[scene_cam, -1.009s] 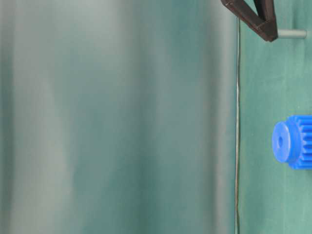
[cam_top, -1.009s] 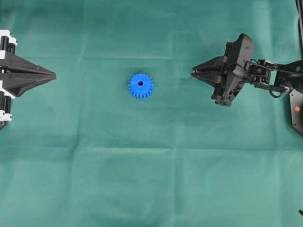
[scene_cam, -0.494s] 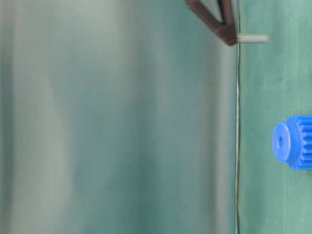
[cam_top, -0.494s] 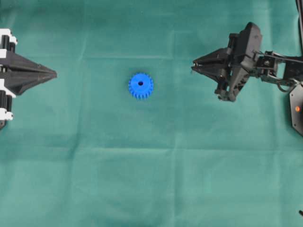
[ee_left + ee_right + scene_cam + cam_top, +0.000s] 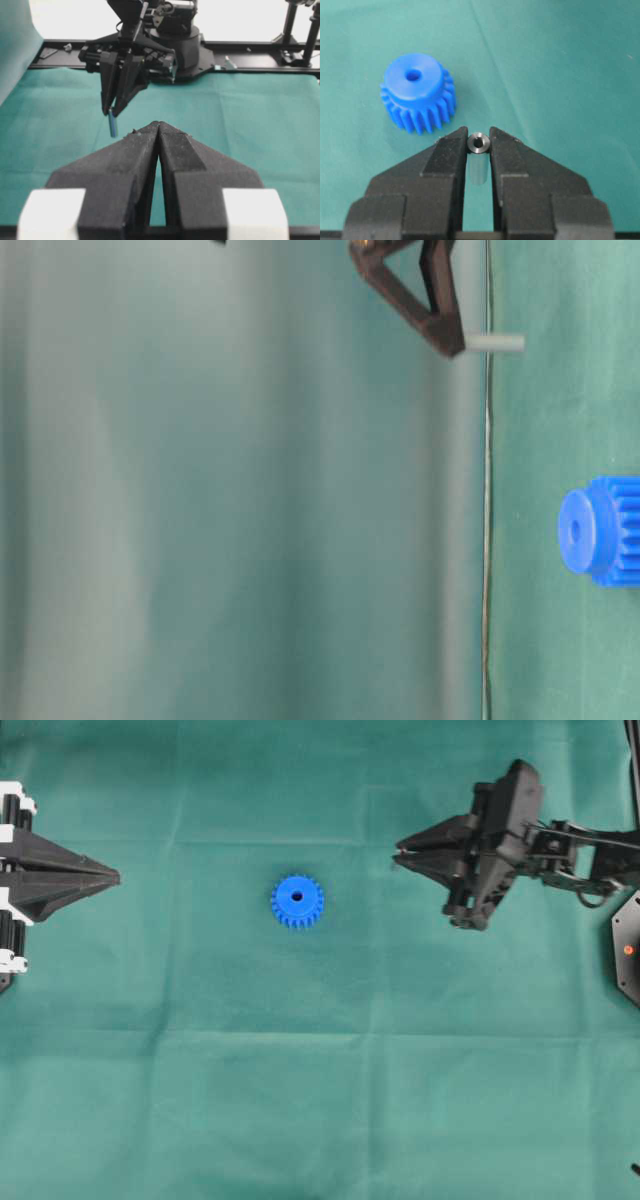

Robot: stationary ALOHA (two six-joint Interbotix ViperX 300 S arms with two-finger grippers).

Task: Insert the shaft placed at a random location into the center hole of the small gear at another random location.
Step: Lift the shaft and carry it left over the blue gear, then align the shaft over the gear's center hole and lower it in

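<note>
I see my right gripper [image 5: 479, 145] pinching the shaft [image 5: 479, 142], right of the small gear [image 5: 297, 901] (hub up); my left gripper [image 5: 158, 125] sits closed.

Dark green fabric table cover [image 5: 320, 1100], matte, with faint straight fold creases crossing it in a grid. Left wrist view: black flat metal frame rail [image 5: 260, 47] along the cover's far edge, bright white blown-out backdrop [image 5: 240, 17] behind it, green cloth side screen [image 5: 15, 45] rising at left. Light even, diffuse; shadows soft.
</note>
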